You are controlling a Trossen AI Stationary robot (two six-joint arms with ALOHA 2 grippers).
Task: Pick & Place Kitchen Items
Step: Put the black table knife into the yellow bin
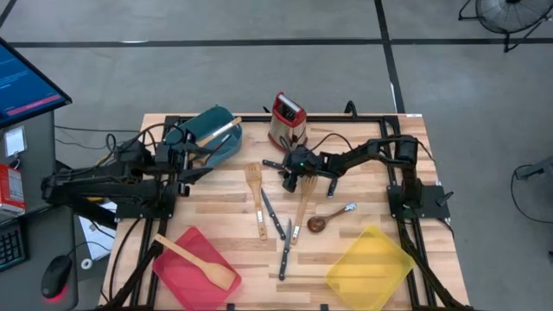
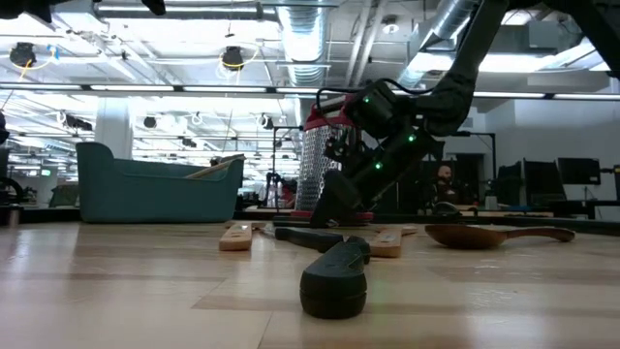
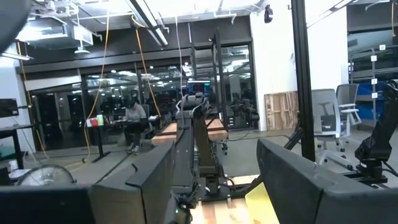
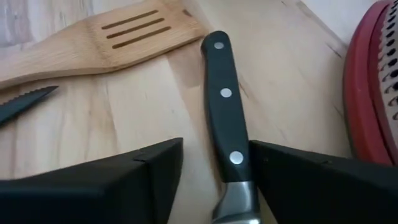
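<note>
My right gripper (image 4: 216, 148) is down at the table's middle (image 1: 294, 179), open. Its fingers stand on either side of a black-handled steel knife (image 4: 224, 93), at the handle's blade end. The knife lies flat on the wood. Beside it lies a slotted wooden spatula (image 4: 124, 34) (image 1: 253, 177). More knives (image 1: 276, 226), a light wooden spatula (image 1: 302, 207) and a dark wooden spoon (image 1: 317, 223) lie toward the near edge. My left gripper (image 3: 214, 186) waits open and raised at the table's left (image 1: 186, 162), with nothing between its fingers. My right gripper comes at the knife slanting down, fingers across the handle. One finger (image 4: 298, 174) lies right against the handle's side near the last rivet (image 4: 236, 157), and whether it touches I cannot tell. The other finger (image 4: 137, 174) stands apart from it.
A red-topped steel grater (image 1: 287, 121) stands just beyond the right gripper. A teal bin (image 1: 212, 134) with a wooden utensil is at the far left. Near the front edge sit a red bin (image 1: 186, 268) holding a wooden spatula and a yellow bin (image 1: 370, 268).
</note>
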